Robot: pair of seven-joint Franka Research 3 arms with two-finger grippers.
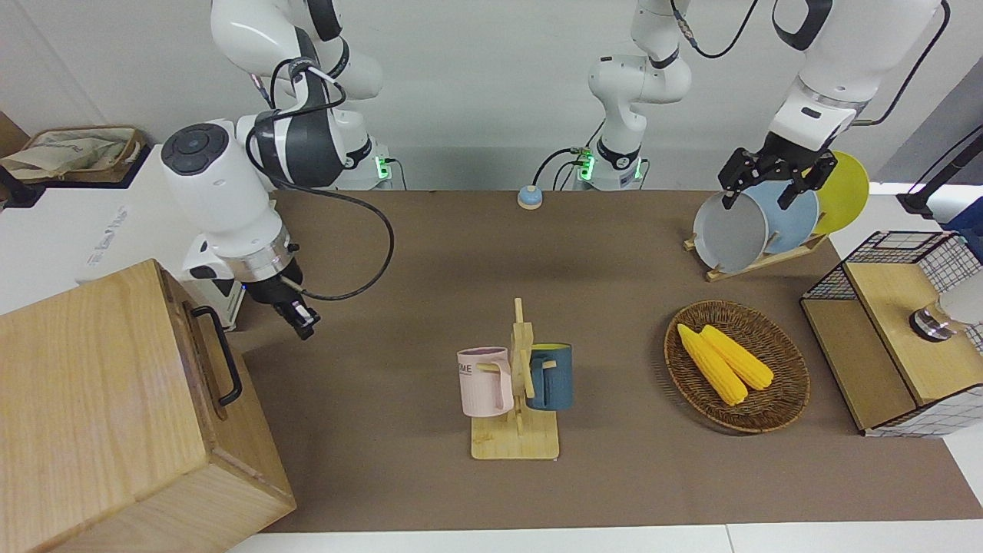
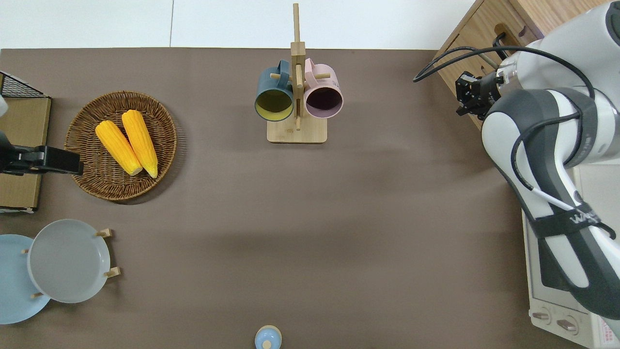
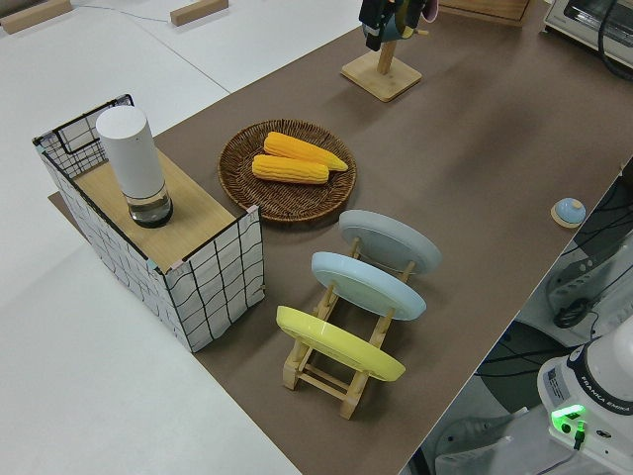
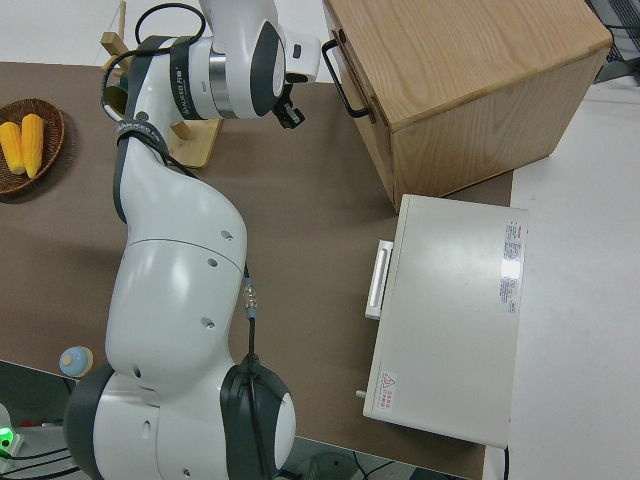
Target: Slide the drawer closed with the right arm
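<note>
We see the right hand, fingers near together and holding nothing, just beside the drawer front at the right arm's counter end, its handle facing it.

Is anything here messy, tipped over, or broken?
Nothing stands out. The two corn cobs lie in the wicker basket, both mugs hang on the mug rack, and the three plates stand in their rack. The drawer looks pushed in, with the right claw just beside its handle.
</note>
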